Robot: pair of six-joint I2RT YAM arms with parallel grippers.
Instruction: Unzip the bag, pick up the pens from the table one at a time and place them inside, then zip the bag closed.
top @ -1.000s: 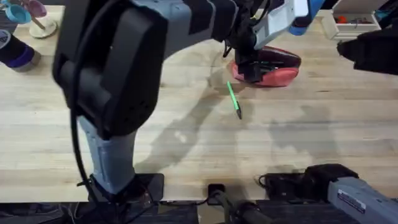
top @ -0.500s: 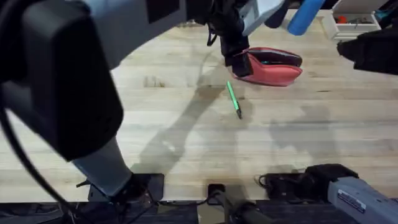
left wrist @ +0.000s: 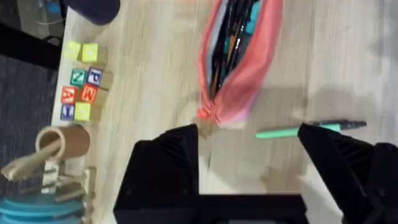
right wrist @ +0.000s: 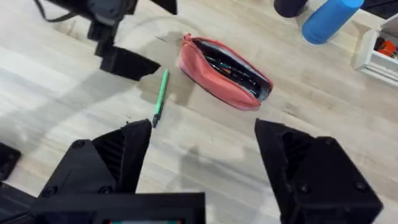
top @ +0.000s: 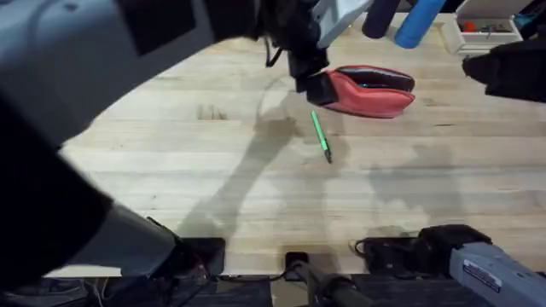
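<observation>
Bag, apparently unzipped, on light-wood table

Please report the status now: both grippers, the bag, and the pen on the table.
Left gripper open, empty, near bag end. Right gripper open, empty. Bag unzipped, pens inside. Green pen on the table, nothing blocking it.

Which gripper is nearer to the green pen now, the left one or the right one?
The left. The left gripper hangs open just beyond the green pen, beside the pink pouch's end. The right gripper hangs open farther back, apart from the pen.
</observation>
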